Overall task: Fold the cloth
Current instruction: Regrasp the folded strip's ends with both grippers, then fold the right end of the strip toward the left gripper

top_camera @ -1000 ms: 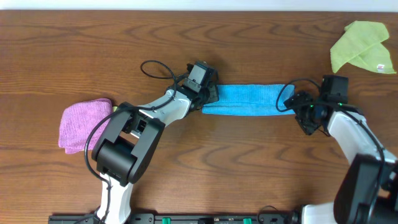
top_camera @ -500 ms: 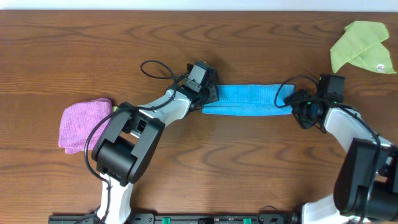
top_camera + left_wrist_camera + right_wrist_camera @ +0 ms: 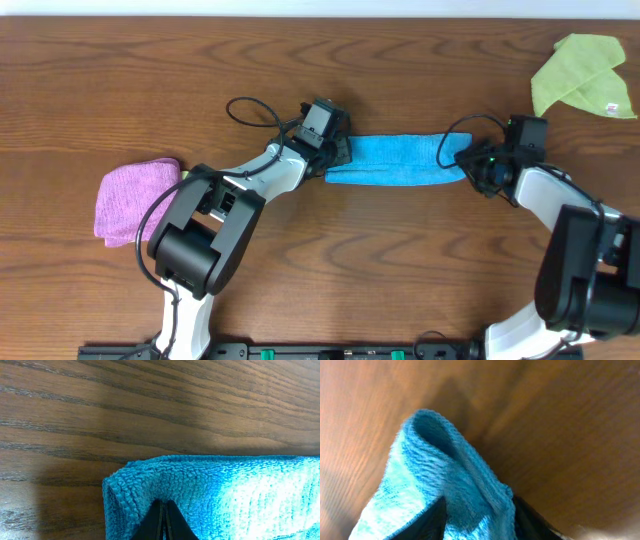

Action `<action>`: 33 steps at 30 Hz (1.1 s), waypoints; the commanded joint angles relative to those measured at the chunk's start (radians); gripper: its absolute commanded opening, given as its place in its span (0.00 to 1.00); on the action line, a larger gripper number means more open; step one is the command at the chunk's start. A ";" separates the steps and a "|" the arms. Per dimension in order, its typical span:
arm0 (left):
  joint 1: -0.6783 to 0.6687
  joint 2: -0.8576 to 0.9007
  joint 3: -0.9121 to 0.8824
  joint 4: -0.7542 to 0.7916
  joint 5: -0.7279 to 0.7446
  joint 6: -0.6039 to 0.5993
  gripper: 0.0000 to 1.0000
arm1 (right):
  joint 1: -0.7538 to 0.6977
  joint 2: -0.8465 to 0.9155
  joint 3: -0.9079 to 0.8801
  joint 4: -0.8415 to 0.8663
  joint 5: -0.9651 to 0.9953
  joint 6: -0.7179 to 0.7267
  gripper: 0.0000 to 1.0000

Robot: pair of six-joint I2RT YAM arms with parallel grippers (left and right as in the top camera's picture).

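The cloth (image 3: 395,160) lies as a narrow sky-blue strip across the middle of the wooden table. My left gripper (image 3: 335,155) is at its left end. In the left wrist view the black tips (image 3: 163,510) are pressed together, pinching the fuzzy cloth (image 3: 225,490) just inside its rolled left edge. My right gripper (image 3: 470,165) is at the strip's right end. In the right wrist view its two dark fingers (image 3: 427,522) stand on either side of the bunched cloth (image 3: 425,475), which fills the gap between them and humps up off the wood.
A pink-purple cloth (image 3: 135,195) lies bunched at the left, beside the left arm's base. A lime-green cloth (image 3: 583,75) sits at the far right corner. A black cable loop (image 3: 250,108) lies behind the left wrist. Bare wood surrounds the strip.
My right gripper has moved up and left onto the strip's right end and its jaws have closed in around it. The left gripper and the cloth's left end have stayed put.
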 commanded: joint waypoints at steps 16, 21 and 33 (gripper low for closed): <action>0.000 0.027 0.011 -0.074 0.008 0.005 0.06 | 0.079 -0.029 -0.021 -0.002 -0.011 -0.167 0.01; 0.002 0.027 0.010 -0.075 0.008 0.005 0.05 | 0.124 -0.107 -0.021 -0.009 -0.004 -0.179 0.01; 0.023 0.027 0.010 -0.111 -0.019 0.005 0.05 | 0.184 -0.260 -0.019 -0.084 0.032 -0.181 0.01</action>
